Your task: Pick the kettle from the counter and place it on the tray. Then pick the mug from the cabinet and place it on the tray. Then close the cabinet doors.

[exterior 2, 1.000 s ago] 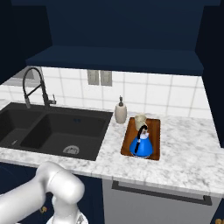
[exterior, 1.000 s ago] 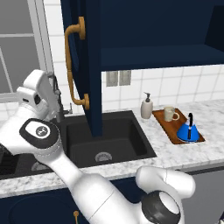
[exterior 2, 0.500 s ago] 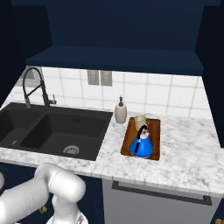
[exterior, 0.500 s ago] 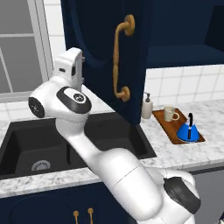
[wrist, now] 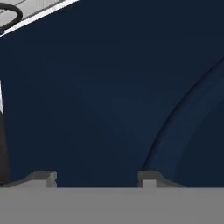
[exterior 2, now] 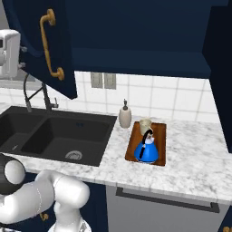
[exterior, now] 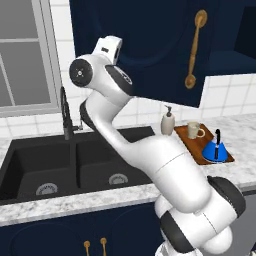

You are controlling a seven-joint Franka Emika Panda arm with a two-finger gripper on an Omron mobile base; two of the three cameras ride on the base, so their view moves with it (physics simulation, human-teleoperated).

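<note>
1. The kettle (exterior: 216, 150) and the mug (exterior: 195, 130) both stand on the tray (exterior: 192, 146), which lies on the table (exterior 2: 195, 156) well below the claw and off to the side, past the soap bottle (exterior: 168, 122). Judged from that, only the cabinet doors remain.
2. The claw (wrist: 97, 177) sits right against the navy face of the cabinet door (exterior: 150, 55); its two tips stand apart with bare panel between them, grasping nothing.
3. The door hangs partly swung out. Its long axis is upright, as is the brass handle (exterior: 194, 49), which lies along the panel away from the claw.
4. The coming move likely turns on pushing straight ahead into the panel, toward the cabinet (exterior 2: 149, 36) behind it.
</note>
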